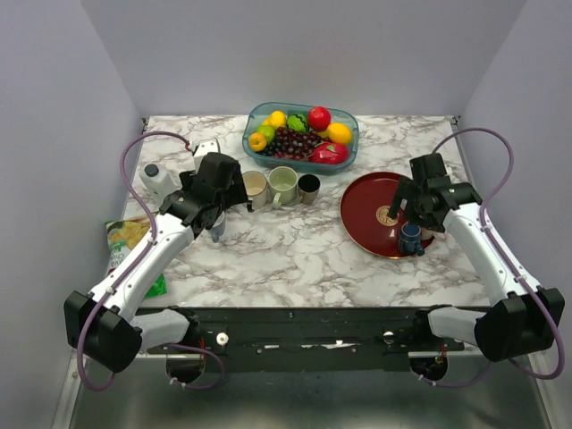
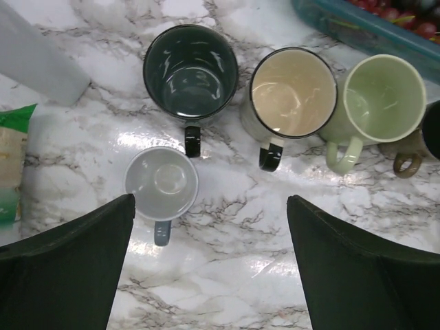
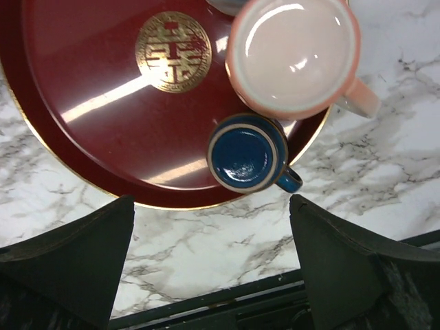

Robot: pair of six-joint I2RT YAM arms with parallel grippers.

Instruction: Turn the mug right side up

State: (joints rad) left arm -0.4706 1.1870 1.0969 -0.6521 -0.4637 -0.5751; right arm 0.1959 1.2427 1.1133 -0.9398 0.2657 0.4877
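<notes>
A small grey mug point(image 2: 161, 182) stands mouth up on the marble with its handle toward me, just ahead of my left gripper's left finger and apart from it. My left gripper point(image 2: 210, 199) point(image 1: 213, 214) hangs over it, open and empty. On the near rim of the red tray point(image 3: 89, 124) sits a small blue mug point(image 3: 246, 152) point(image 1: 410, 239); it shows a flat glossy blue disc inside a pale ring, and I cannot tell if that is its base or its mouth. A pink mug point(image 3: 295, 51) stands mouth up beside it. My right gripper point(image 3: 212, 199) point(image 1: 404, 210) is open above the tray's edge.
A row of upright mugs stands behind the grey one: dark green point(image 2: 190, 72), cream point(image 2: 292, 93), light green point(image 2: 383, 98) and a dark one point(image 1: 308, 186). A fruit bowl point(image 1: 301, 134) sits at the back, with a white bottle point(image 1: 159, 179) and a snack bag point(image 1: 130, 241) on the left.
</notes>
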